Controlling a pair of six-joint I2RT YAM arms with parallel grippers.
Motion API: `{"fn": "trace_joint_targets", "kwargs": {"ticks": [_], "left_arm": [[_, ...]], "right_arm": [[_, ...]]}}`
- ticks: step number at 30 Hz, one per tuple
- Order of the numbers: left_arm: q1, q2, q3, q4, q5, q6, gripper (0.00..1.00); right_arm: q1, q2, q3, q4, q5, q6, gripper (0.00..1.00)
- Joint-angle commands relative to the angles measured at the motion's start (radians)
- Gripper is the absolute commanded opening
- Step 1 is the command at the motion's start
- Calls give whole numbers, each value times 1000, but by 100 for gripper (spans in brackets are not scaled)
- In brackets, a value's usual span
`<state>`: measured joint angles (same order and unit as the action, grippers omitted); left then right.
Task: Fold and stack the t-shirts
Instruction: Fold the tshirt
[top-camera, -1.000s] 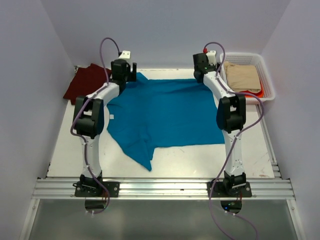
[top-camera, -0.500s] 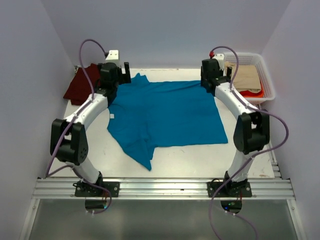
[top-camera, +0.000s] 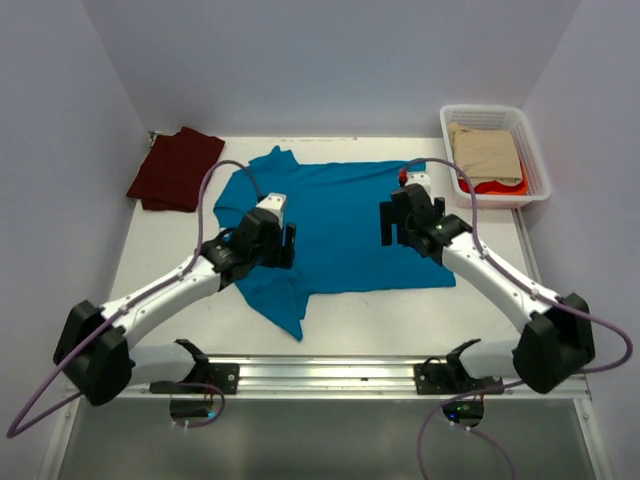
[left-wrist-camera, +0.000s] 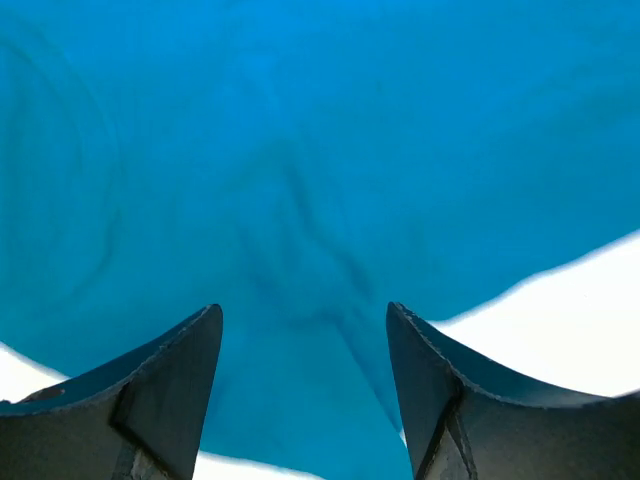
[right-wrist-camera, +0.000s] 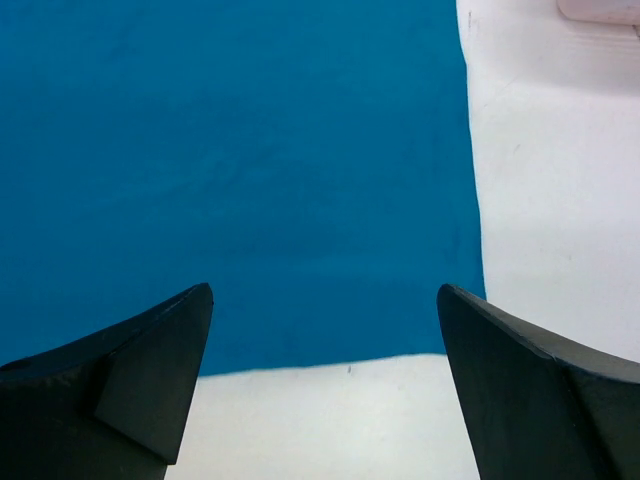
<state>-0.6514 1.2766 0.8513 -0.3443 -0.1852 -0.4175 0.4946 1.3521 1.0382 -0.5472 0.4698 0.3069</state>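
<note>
White tabletop (top-camera: 380, 320) carries a teal shirt (top-camera: 340, 215) spread flat across its middle, one sleeve trailing toward the near edge. The left hand (top-camera: 284, 246) hovers over the shirt's near left part, fingers partly apart, gripping nothing. The right hand (top-camera: 396, 226) hangs over the near right corner, fingers spread wide, also empty. A maroon shirt (top-camera: 177, 168) lies folded far left. A white basket (top-camera: 480, 108) holding cloth sits far right.

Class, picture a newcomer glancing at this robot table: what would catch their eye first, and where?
The bright teal-blue t-shirt lies spread across the middle of the table. Over it hang the left fingers and right fingers, open and empty. A dark maroon t-shirt lies at the far left corner.
</note>
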Motion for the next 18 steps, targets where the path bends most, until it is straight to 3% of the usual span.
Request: {"fn": "trace_joint_targets", "kwargs": {"ticks": [1, 5, 8, 12, 18], "left_arm": [[-80, -156, -37, -214, -14, -176, 71], [-204, -330, -131, -274, 38, -370, 73], [-336, -367, -213, -265, 55, -513, 74], [-563, -362, -271, -237, -29, -673, 74], [-697, -258, -270, -188, -105, -800, 71]], "right_arm": [[25, -177, -39, -71, -54, 77, 99], [27, -292, -70, -114, -74, 110, 99], [27, -340, -82, -158, -63, 127, 99], [27, -386, -110, -178, -77, 144, 99], [25, -397, -98, -189, -65, 141, 99]]}}
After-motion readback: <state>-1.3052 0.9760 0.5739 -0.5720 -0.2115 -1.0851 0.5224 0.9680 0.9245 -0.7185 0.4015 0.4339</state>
